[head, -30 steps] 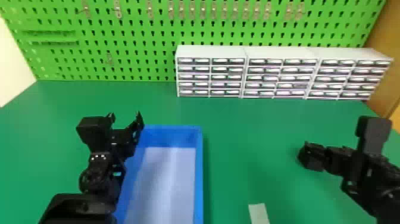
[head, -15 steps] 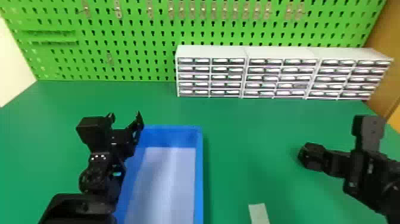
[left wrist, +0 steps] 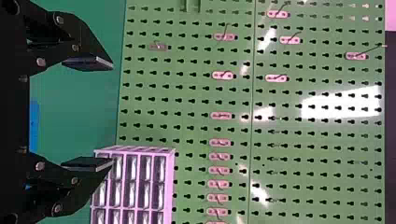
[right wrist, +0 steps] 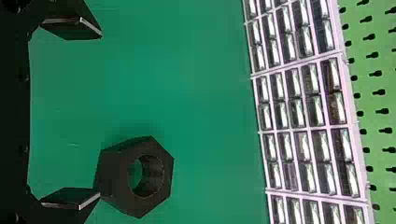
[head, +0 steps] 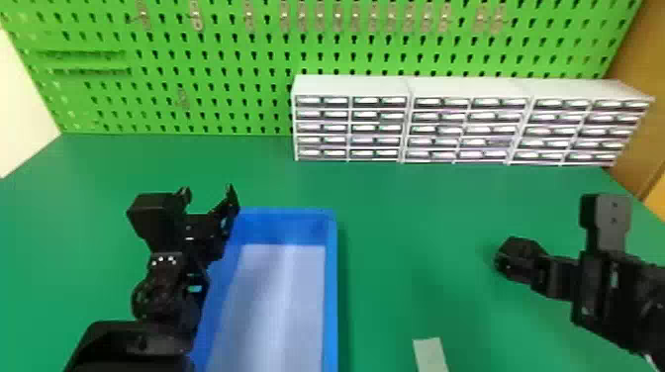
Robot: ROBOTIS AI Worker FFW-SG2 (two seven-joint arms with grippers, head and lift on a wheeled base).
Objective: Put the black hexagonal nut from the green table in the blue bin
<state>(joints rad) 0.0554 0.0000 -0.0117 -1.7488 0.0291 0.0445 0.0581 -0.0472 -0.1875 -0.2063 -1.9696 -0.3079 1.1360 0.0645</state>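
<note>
Fingers wide on both the right gripper (right wrist: pixel 100 114) and left gripper (left wrist: pixel 112 113)
Black hexagonal nut (right wrist: pixel 114 175) sits toward the surface's (right wrist: pixel 187 102) right edge, nearer one fingertip; I'd centre it before closing.

Black arms (head: pixel 168 297) (silver screws (left wrist: pixel 41 61) showing), boxy housings (head: pixel 154 217).

A green table (head: pixel 415 212) carries a blue bin (head: pixel 330 297), a black hexagonal nut (right wrist: pixel 117 179) and a pale strip (head: pixel 430 354). Drawer units (head: pixel 467 89) line its back.
</note>
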